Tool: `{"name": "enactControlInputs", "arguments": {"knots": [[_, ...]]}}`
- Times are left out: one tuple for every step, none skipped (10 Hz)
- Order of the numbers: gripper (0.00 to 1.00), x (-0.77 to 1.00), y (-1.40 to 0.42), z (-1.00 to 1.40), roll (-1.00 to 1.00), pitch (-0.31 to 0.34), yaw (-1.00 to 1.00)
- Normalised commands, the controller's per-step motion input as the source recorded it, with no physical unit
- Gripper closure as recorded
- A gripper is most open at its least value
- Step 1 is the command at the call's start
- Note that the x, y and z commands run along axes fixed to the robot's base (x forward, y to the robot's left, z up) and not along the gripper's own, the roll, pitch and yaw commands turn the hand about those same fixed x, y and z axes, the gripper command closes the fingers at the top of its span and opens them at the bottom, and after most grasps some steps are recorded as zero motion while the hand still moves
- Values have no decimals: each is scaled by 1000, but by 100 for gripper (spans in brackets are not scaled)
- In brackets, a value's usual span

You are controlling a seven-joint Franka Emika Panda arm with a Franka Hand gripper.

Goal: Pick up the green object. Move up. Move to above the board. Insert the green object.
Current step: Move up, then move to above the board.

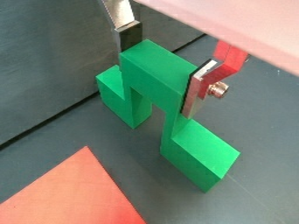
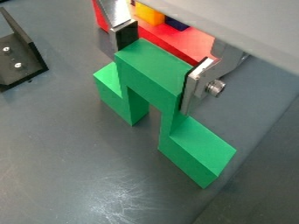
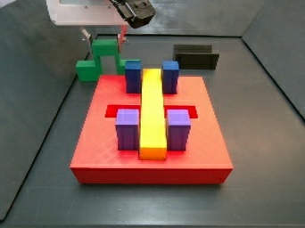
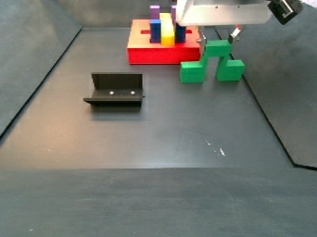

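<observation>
The arm reaches straight down, its hand (image 2: 159, 59) low over the dark surface (image 2: 70, 157), silver fingers (image 1: 201, 86) closed against the taller middle cube of the bright green blocky object (image 2: 158, 109). The object's two side wings rest on the surface, just beside an edge of the large flat red board (image 3: 149, 142).

Claw (image 2: 155, 63): silver finger plates; dark pads; white housing

Count, side views:
1 gripper (image 3: 105, 37), 1 green object (image 3: 103, 57), 1 board (image 3: 102, 147), 2 blue blocks (image 3: 134, 74), 2 purple blocks (image 3: 127, 130), 1 yellow bar (image 3: 152, 111), 1 fixture (image 4: 114, 91).
</observation>
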Motion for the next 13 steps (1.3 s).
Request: {"name": "enactControlInputs", "arguments": {"knots": [[100,-6,-1,824,-1,6,-3],[100,-52,-9,621,-26,52,-5],[100,-43,-16,437,-57,43,0],[100,0,0,1400,0,0,0],[100,-8,-4,1400,-3,21,-3],[100,-61,-13,1400,-48,36,-5],[100,-49,-1,1400,-63,16,-6],[100,48,-2,916,-52,69,-5],[100,60,-2,679,-45,91,-10],[100,57,8,335,-44,87,-9],[100,31,5,213,-42,67,-7],[100,939,-1400,348,-92,244,-431],[100,938,-1400,314,-66,253,-401]]}}
